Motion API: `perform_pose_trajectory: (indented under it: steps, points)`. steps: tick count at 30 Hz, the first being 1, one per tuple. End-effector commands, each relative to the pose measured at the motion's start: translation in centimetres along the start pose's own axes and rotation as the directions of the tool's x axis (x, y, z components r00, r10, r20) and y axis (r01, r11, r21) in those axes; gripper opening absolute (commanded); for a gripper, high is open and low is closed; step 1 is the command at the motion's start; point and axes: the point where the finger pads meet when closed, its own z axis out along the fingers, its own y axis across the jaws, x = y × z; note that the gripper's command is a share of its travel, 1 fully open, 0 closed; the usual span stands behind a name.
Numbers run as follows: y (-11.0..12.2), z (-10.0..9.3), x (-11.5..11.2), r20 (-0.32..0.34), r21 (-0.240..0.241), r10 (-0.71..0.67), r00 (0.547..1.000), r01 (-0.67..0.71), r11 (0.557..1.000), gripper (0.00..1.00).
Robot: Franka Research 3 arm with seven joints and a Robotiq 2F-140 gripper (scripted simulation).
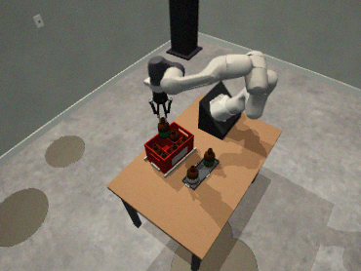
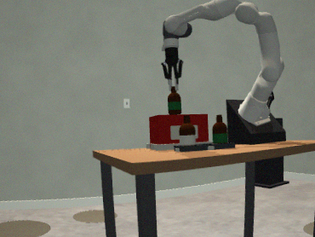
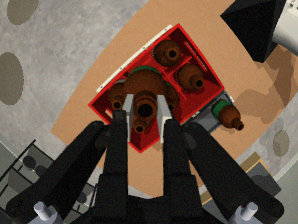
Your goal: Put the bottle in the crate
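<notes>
My gripper (image 1: 161, 115) (image 2: 173, 86) (image 3: 145, 104) is shut on the neck of a brown bottle with a green label (image 1: 163, 128) (image 2: 174, 103) (image 3: 144, 84). The bottle hangs upright, just above the red crate (image 1: 182, 151) (image 2: 160, 128) (image 3: 206, 72), over its far left part. Several brown bottles stand in the crate. The grey tray (image 1: 199, 179) (image 2: 221, 146) lies to the right of the crate. It holds two brown bottles, one with a white label (image 1: 192, 174) (image 2: 187, 129) and one with a green label (image 1: 209, 157) (image 2: 220, 130). The slot under the held bottle is hidden.
The crate rests on a light base plate (image 1: 163, 171) on the wooden table (image 1: 166, 210) (image 2: 170, 157). The black robot base block (image 1: 217, 117) (image 2: 251, 125) (image 3: 262, 12) stands at the table's far end. A black pillar (image 1: 184, 24) stands on the floor behind.
</notes>
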Motion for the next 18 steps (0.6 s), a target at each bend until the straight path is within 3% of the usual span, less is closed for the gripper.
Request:
perform_pose_trajectory:
  steps: [1,18]
  points:
    - [-0.2,0.1,0.2,-0.001,0.006,-0.003,1.0,0.003,1.0,0.0]
    - [-0.2,1.8,0.3,-0.001,0.006,-0.003,1.0,0.003,1.0,0.0]
